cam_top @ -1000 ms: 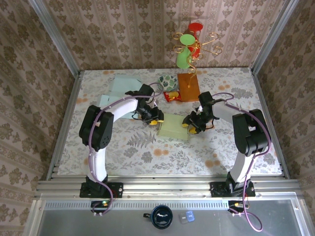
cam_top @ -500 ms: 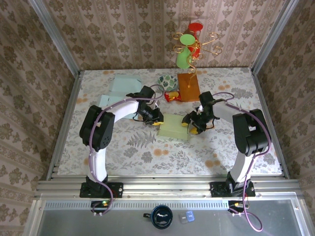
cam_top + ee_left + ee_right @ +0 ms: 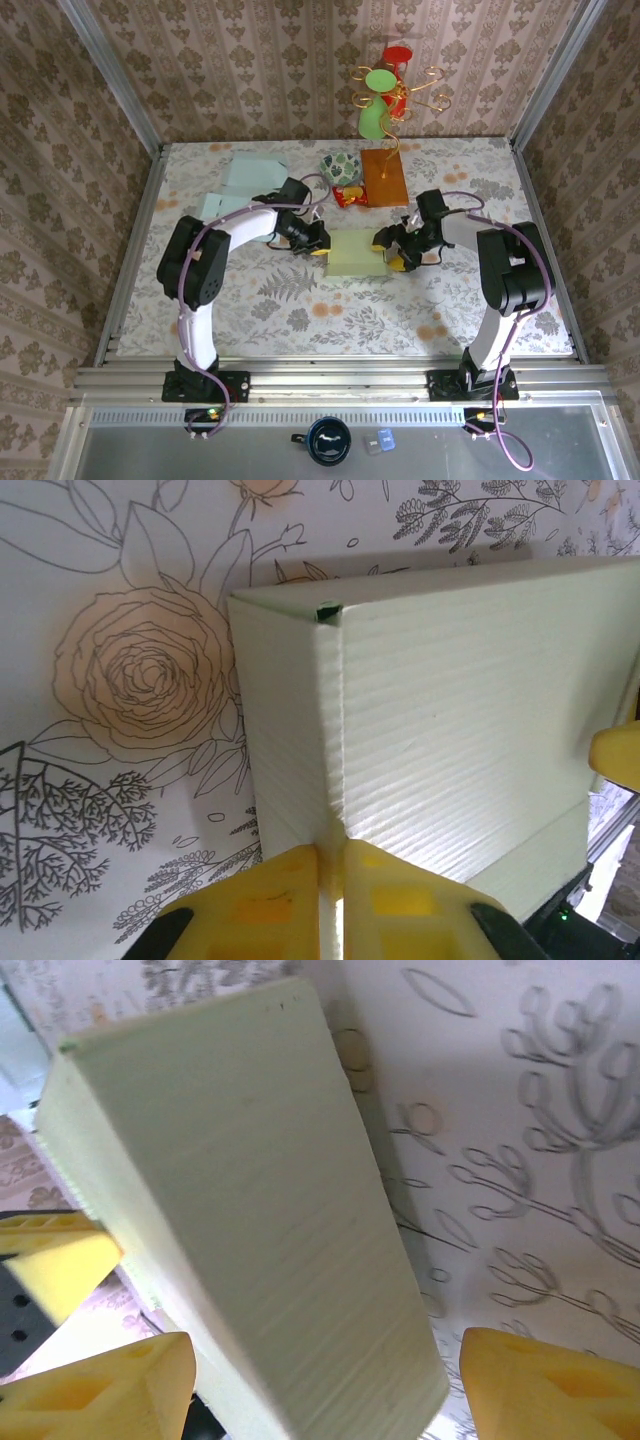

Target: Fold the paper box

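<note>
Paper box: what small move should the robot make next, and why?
Probably the right gripper should draw back from the paper box to find a new hold. Its jaws stand open astride the box's end, gripping nothing, while the left gripper pinches the opposite wall and steadies it.

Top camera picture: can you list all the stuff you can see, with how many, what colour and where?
pale green paper box: one, light green, middle of the table
flat pale blue paper sheets: two, pale blue, back left
round patterned ball: one, green and white, back middle
red and yellow snack packet: one, in front of the ball
orange-brown flat board: one, right of the packet
gold wire stand: one, at the back, holding green and red pieces
dark mug: one, near ledge
left gripper: yellow fingers, pinching the box's left edge
right gripper: yellow fingers, open at the box's right end
</note>
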Tool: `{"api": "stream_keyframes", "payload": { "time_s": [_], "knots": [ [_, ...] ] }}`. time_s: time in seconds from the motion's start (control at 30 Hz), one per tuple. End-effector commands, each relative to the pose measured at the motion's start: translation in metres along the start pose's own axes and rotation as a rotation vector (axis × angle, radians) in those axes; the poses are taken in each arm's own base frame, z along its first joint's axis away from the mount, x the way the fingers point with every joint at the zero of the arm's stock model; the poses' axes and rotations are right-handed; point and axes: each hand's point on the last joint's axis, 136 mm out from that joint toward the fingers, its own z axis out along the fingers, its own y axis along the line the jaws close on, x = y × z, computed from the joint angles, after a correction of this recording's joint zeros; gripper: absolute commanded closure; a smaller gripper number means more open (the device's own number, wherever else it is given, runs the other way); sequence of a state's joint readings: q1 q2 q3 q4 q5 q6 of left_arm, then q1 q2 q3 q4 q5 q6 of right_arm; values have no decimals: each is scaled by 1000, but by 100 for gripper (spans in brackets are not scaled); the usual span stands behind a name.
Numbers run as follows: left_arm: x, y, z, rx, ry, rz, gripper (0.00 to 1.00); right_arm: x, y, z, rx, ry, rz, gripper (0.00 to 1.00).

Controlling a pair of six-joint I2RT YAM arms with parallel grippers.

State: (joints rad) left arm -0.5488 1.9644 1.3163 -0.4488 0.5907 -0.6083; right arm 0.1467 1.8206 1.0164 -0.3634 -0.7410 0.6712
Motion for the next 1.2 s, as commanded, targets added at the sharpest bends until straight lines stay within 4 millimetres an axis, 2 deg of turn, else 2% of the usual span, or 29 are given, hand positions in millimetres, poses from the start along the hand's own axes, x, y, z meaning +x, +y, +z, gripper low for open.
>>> {"api": "stream_keyframes", "payload": {
  "time_s": [0.0,0.23,0.37,0.53,0.77,0.9,1.07,1.17],
  "knots": [
    [8,25,3,-51,12,-54,89,1,15,1,-85,19,-79,28],
    [5,37,0,-37,-7,-69,89,-2,33,3,-181,50,-102,27],
    [4,36,2,-31,-5,-65,89,-3,49,4,-242,61,-100,31],
    [-1,33,1,-26,-19,-55,88,-3,67,2,-266,55,-107,38],
    [-10,22,-12,-25,-66,7,81,-4,76,-5,-292,36,-64,50],
    [-21,4,-34,-23,-154,129,71,-2,80,-11,-309,20,-19,56],
    [-31,-44,-80,16,-370,449,63,2,79,-20,-296,-1,82,63],
    [-22,-73,-103,46,-490,685,60,7,74,-28,-277,-14,173,64]
  ]
}}
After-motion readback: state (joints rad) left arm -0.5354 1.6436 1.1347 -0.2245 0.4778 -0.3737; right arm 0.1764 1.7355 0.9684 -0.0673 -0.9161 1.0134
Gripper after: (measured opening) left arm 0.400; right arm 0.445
